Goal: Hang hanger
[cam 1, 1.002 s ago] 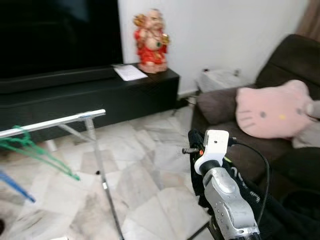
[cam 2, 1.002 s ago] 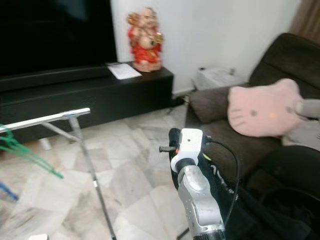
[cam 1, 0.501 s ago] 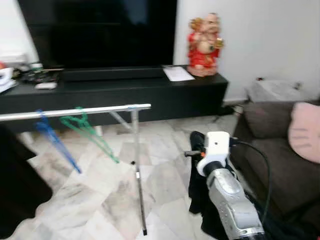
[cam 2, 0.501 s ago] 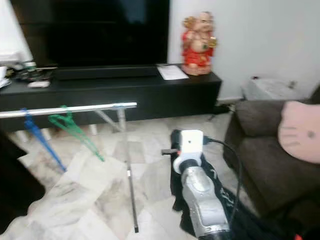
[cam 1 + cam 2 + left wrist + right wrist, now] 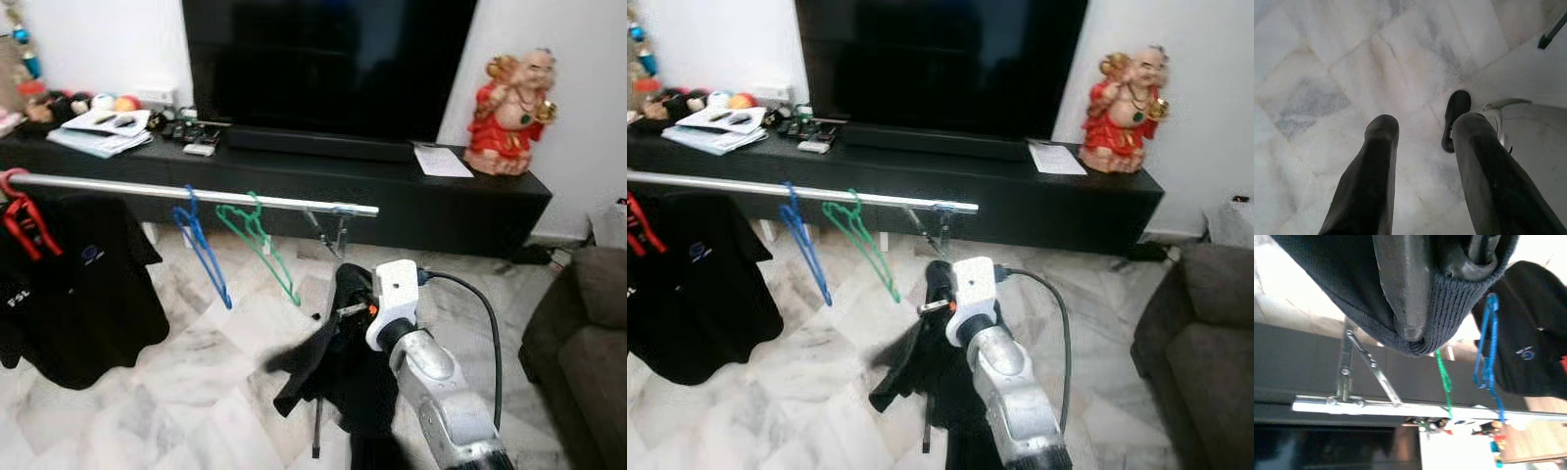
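Two hangers on rail: blue plastic hanger [image 5: 199, 247] and green plastic hanger [image 5: 259, 245], side by side, hooked over the long silver metal clothes rail [image 5: 196, 193] near its free end.
Red hanger: red plastic hanger [image 5: 18, 211] at the rail's far left end, carrying a black T-shirt with a small blue logo [image 5: 83, 294].
Right gripper: right gripper [image 5: 1418, 289] raised in front of the rail's end, below and just beside the green hanger; black fingers [image 5: 1400, 284] pressed together inside the ribbed dark knit garment [image 5: 338, 357], pinching its edge.
Garment: hanging limp from the right gripper, trailing down toward the marble floor [image 5: 147, 411]; hanger inside it cannot be made out.
Right arm: silver forearm with white wrist block [image 5: 394, 292] and black cable [image 5: 480, 313] looping from it.
Left gripper: left gripper [image 5: 1422, 134] pointed down at the pale marble tiles, two black fingers [image 5: 1371, 176] spread apart, holding nothing.
Beside left gripper: black rubber foot with silver metal piece [image 5: 1457, 115] on the floor.
Rail support: silver bracket and leg [image 5: 333, 230] under the rail's end.
Behind rail: low black TV cabinet [image 5: 421, 201] with large black television [image 5: 328, 64], red and gold laughing figurine [image 5: 509, 113], white paper sheet [image 5: 441, 160], magazines and remotes [image 5: 103, 132].
Right edge: dark brown sofa [image 5: 583, 343].
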{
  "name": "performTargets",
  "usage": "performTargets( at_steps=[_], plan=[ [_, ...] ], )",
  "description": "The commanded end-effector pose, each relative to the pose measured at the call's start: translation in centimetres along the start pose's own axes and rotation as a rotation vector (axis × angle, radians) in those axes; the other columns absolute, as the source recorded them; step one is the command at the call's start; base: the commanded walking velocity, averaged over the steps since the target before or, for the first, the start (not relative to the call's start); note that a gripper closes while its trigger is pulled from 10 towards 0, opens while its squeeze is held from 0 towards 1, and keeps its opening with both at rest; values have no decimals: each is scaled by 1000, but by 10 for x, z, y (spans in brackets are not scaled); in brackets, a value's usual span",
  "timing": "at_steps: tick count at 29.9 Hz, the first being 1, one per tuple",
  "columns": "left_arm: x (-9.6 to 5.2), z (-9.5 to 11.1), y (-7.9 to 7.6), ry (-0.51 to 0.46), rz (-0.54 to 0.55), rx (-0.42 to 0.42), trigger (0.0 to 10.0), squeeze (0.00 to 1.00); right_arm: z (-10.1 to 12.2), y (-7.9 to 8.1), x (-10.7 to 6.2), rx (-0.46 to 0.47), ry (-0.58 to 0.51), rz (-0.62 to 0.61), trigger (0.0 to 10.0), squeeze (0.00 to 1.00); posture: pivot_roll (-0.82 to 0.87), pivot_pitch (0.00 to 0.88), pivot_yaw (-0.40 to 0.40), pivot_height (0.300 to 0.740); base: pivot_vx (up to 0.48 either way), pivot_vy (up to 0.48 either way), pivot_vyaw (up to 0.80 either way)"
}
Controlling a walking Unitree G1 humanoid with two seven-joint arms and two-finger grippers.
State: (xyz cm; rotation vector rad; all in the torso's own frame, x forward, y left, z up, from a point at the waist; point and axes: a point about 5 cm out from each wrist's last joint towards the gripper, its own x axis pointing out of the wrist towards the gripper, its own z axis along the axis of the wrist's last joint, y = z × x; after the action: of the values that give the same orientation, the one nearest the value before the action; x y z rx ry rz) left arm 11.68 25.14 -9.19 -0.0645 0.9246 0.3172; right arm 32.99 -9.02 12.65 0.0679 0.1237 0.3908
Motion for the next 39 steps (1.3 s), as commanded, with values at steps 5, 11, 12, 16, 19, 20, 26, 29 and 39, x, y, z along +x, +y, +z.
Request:
performTargets(
  at_steps=[5,11,12,16,19,20,26,29,39],
  plan=[
    [0,-3,3,24,4,11,10000,0,-7,-86,-14,100,26,-410,10000,0,53,0,-45,740,0,0,0],
    [-2,-6,13,42,18,13,10000,0,-21,-103,-29,68,80,-489,10000,0,46,0,-35,740,0,0,0],
    [-2,-5,14,42,20,14,10000,0,-23,-102,-29,68,83,-487,10000,0,46,0,-34,740,0,0,0],
    [0,0,14,39,18,25,10000,0,-35,-99,-32,81,108,-486,10000,0,50,0,-32,740,0,0,0],
    [1,2,12,39,15,35,10000,0,-40,-100,-32,80,122,-478,10000,0,51,0,-32,740,0,0,0],
    [1,2,12,40,14,38,10000,0,-41,-101,-31,76,126,-471,10000,0,51,0,-32,740,0,0,0],
    [1,1,10,48,12,43,10000,0,-45,-116,-38,34,110,-450,10000,0,52,0,-34,740,0,0,0],
    [1,0,10,52,10,45,10000,0,-49,-124,-44,52,108,-474,10000,0,57,0,-36,740,0,0,0],
    [-1,-4,10,63,2,58,10000,0,-52,-118,-44,96,80,-459,10000,0,49,0,-25,740,0,0,0]
  ],
)
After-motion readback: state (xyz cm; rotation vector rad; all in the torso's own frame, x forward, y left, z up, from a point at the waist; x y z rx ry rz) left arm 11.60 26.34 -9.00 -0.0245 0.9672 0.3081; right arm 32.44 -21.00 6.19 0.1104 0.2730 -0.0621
